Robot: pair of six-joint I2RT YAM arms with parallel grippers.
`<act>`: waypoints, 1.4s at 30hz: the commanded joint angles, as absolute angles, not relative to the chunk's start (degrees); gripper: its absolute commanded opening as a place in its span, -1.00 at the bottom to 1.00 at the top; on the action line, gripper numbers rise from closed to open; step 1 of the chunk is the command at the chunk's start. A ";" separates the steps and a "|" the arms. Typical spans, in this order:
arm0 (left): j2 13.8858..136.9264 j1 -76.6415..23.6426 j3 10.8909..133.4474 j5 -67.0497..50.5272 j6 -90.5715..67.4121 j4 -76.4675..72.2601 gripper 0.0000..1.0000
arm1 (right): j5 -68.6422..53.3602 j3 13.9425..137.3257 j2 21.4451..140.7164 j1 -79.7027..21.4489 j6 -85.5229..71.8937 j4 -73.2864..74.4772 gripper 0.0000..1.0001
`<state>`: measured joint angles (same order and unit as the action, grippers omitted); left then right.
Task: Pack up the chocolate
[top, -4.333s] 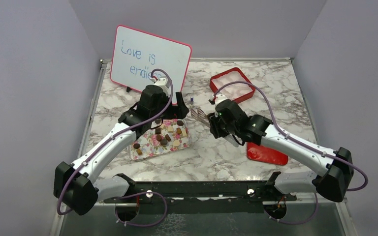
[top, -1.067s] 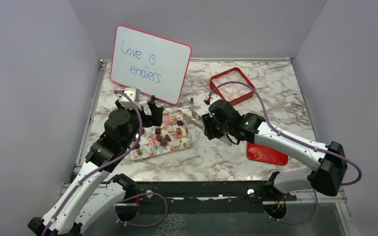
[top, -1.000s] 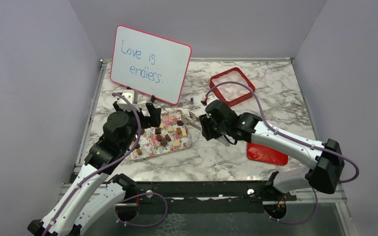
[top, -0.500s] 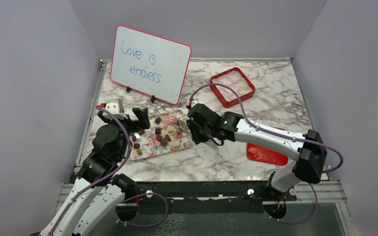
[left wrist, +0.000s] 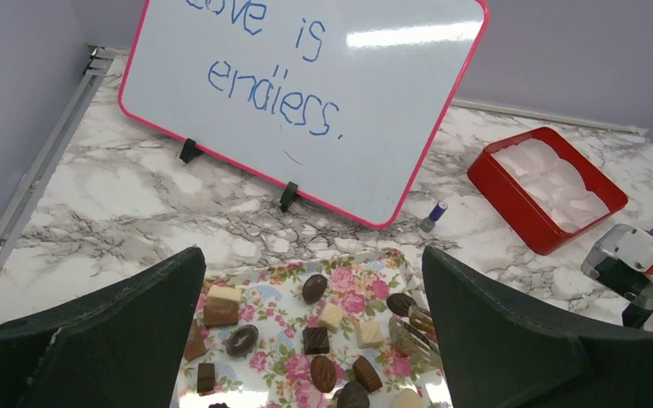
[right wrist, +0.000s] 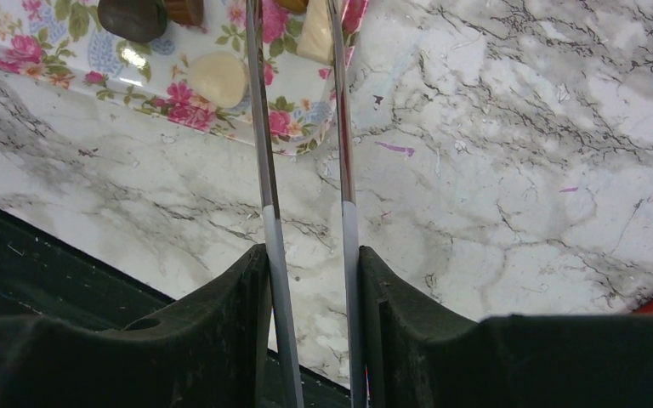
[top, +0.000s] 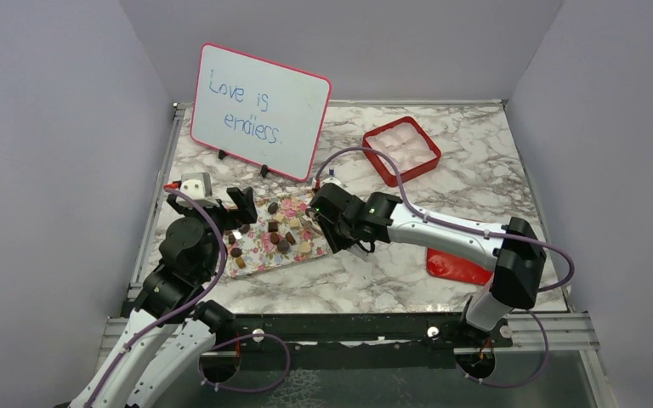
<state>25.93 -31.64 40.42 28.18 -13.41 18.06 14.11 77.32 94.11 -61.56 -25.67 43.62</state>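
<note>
Over tray (right wrist: 183,115), tongs (right wrist: 263,153) perhaps touch chocolate (right wrist: 218,78).

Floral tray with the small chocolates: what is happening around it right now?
The right gripper holds metal tongs and has their tips over the floral tray, among the chocolates. The left gripper hangs open at the tray's left end, holding nothing. The chocolates lie on the tray; none shows in the red box with white lining farther back.
</note>
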 commanded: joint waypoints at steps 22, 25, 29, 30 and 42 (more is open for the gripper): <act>24.43 -31.82 39.80 29.71 -12.74 16.79 0.98 | 16.03 82.84 98.16 -64.69 -25.53 47.51 -0.19; 24.44 -31.82 39.81 29.78 -12.79 16.70 0.98 | 16.26 83.25 99.08 -64.77 -25.58 48.36 -0.18; 24.27 -31.82 39.82 29.71 -12.83 16.70 0.98 | 17.41 84.25 100.26 -65.24 -25.82 49.74 -0.19; 24.28 -31.82 39.81 29.71 -12.78 16.70 0.98 | 17.60 84.40 100.40 -65.41 -25.88 49.82 -0.19; 23.99 -31.82 39.62 29.49 -12.83 16.69 0.98 | 18.19 83.10 98.59 -65.57 -26.71 47.75 -0.43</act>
